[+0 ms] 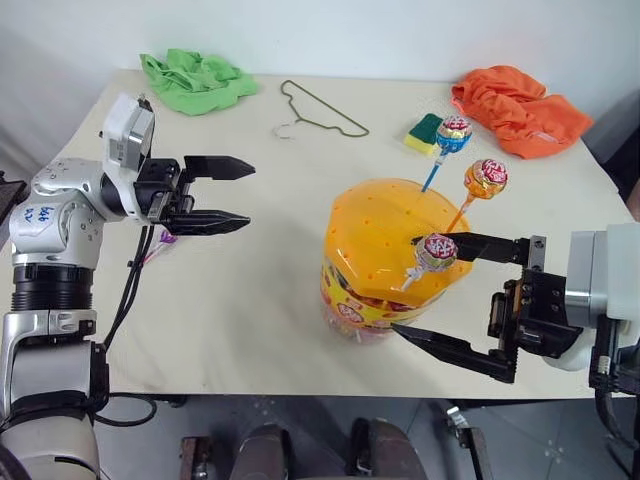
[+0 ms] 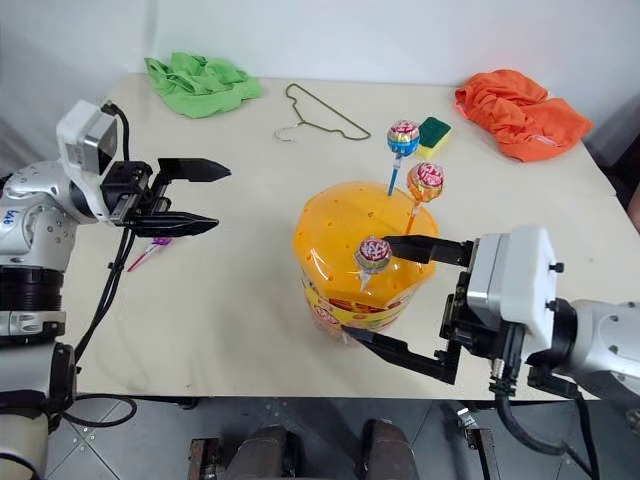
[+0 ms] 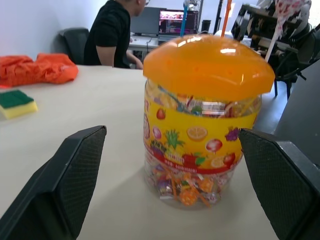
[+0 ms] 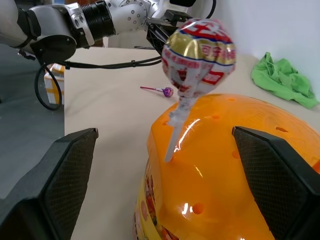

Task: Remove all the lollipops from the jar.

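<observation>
Right gripper [image 1: 452,300], jaws apart, flanked the white-stick lollipop [image 1: 436,251] standing in the jar [image 1: 390,260] lid at frame centre, positioned to pluck it; left gripper [image 1: 232,196] likewise gaped empty.

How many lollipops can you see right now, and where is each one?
4. Three stand in the jar lid: blue-stick lollipop, orange-stick lollipop, white-stick lollipop. A purple-stick lollipop lies on the table under the left claw. The jar also holds wrapped candies.

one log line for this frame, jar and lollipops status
lollipops in jar lid: white-stick, orange-stick, blue-stick | purple-stick lollipop on table | left gripper open | right gripper open around white-stick
</observation>
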Robot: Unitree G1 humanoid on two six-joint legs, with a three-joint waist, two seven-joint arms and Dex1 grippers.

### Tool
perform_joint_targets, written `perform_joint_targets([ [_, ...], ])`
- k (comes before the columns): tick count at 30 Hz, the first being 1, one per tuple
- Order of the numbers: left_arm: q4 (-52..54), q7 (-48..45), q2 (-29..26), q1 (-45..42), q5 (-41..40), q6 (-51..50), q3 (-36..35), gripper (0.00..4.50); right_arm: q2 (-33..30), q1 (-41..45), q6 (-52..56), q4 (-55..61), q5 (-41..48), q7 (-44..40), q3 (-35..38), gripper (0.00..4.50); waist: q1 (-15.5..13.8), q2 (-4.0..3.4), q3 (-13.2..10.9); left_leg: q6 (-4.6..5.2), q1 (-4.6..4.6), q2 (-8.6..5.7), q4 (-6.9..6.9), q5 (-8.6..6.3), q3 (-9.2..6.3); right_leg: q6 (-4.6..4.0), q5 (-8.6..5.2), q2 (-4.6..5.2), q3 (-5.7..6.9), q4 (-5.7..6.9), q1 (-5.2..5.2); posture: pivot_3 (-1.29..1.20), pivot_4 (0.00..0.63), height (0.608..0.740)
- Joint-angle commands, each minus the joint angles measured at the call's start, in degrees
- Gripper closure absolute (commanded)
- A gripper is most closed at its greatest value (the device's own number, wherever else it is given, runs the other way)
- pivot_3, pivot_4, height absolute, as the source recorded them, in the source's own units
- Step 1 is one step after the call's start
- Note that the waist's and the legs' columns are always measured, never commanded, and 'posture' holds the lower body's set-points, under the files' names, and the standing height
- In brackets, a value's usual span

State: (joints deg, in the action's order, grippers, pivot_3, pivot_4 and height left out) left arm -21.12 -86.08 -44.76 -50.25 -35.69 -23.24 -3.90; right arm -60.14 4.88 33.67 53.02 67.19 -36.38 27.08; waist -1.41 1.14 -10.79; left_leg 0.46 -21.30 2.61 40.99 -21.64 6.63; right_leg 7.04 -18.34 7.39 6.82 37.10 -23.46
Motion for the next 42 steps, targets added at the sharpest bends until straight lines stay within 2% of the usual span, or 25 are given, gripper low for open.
perform_joint_targets([
  [1,2.6,-5.1,-0.9,0.7,-1.4,0.5,-1.4,0.0,-1.3,1.5,-0.1,-1.1,-2.7,-1.3,-2.9,0.39,0.0,0.01,0.0,0.0,0.0,0.0,0.01,0.0,0.01,0.0,0.0,0.0,-0.01,0.0,0.0,0.0,0.15,0.74],
  [3,3.2,-4.9,-0.7,1.0,-1.8,0.4,-1.7,0.0,-1.0,2.7,-0.5,-1.7,-3.6,-1.7,-3.7,0.87,0.0,0.01,0.0,0.0,0.0,0.0,0.01,0.0,0.01,0.0,0.0,0.0,-0.01,0.0,0.0,0.0,0.15,0.74],
  [12,4.3,-5.2,-0.1,1.7,-3.7,0.3,-2.5,0.0,0.1,5.8,-2.6,-4.1,-6.0,-4.9,-6.1,4.06,0.0,0.01,0.0,0.0,0.0,0.01,0.01,0.0,0.01,0.0,0.0,0.0,-0.01,0.0,0.0,0.0,0.15,0.74],
  [14,4.4,-5.4,-0.2,2.0,-4.0,0.3,-2.5,0.0,0.6,6.1,-3.7,-4.8,-6.5,-6.2,-6.1,4.49,0.0,0.01,0.0,0.0,0.0,0.01,0.01,0.0,0.01,0.0,0.0,0.0,-0.01,0.0,0.0,0.0,0.15,0.74],
  [20,3.8,-6.2,0.6,1.7,-6.1,0.4,-3.2,0.0,3.6,11.1,-7.2,-7.5,-5.3,-9.3,-5.4,4.49,0.0,0.01,0.0,0.0,-0.01,0.01,0.01,0.0,0.02,0.01,0.0,0.01,-0.01,0.0,-0.01,0.0,0.15,0.74],
  [25,2.6,-6.4,1.1,1.0,-6.7,1.0,-2.4,0.0,3.0,13.2,-7.0,-8.6,-1.3,-10.6,-1.3,4.49,-0.1,0.01,0.0,0.0,-0.01,0.0,0.0,0.0,0.0,0.01,0.0,0.01,0.03,-0.01,0.0,0.0,0.15,0.74],
  [30,0.4,-6.4,1.6,-0.5,-6.8,2.1,-0.8,0.0,0.4,8.0,-4.4,-8.5,4.1,-13.2,11.5,4.49,-0.1,0.02,0.0,0.04,-0.08,-0.01,0.01,-0.03,-0.05,0.02,0.01,0.03,0.08,-0.05,0.01,0.0,0.15,0.74],
  [33,-3.4,-6.4,2.7,-3.3,-6.4,4.1,1.5,0.0,-2.2,3.4,0.0,-6.5,7.9,-12.3,23.6,4.49,-0.4,0.02,0.0,0.04,-0.09,-0.01,0.01,-0.03,-0.05,0.02,0.01,0.03,0.08,-0.06,0.0,0.0,0.15,0.74],
  [37,-6.5,-6.4,3.8,-5.6,-7.2,6.4,4.3,0.0,-2.6,-3.3,4.1,-4.6,10.0,-12.7,33.6,4.49,-0.4,0.05,0.0,0.05,-0.11,-0.02,0.03,-0.03,-0.06,0.05,0.03,0.03,0.08,-0.08,0.01,0.0,0.15,0.74],
  [39,-7.2,-6.4,4.6,-6.6,-8.6,7.3,5.7,0.0,-1.5,-8.2,6.0,-5.2,5.5,-13.3,38.5,4.49,-0.3,0.05,0.0,0.05,-0.11,-0.02,0.04,-0.03,-0.06,0.06,0.03,0.03,0.07,-0.08,0.02,0.0,0.15,0.74],
  [42,-7.1,-6.4,4.6,-6.7,-10.7,8.0,7.0,0.0,0.1,-14.9,7.6,-7.0,-1.7,-13.6,42.2,4.49,-0.3,0.05,0.0,0.06,-0.11,-0.03,0.04,-0.04,-0.05,0.07,0.04,0.03,0.05,-0.08,0.03,0.0,0.15,0.74],
])
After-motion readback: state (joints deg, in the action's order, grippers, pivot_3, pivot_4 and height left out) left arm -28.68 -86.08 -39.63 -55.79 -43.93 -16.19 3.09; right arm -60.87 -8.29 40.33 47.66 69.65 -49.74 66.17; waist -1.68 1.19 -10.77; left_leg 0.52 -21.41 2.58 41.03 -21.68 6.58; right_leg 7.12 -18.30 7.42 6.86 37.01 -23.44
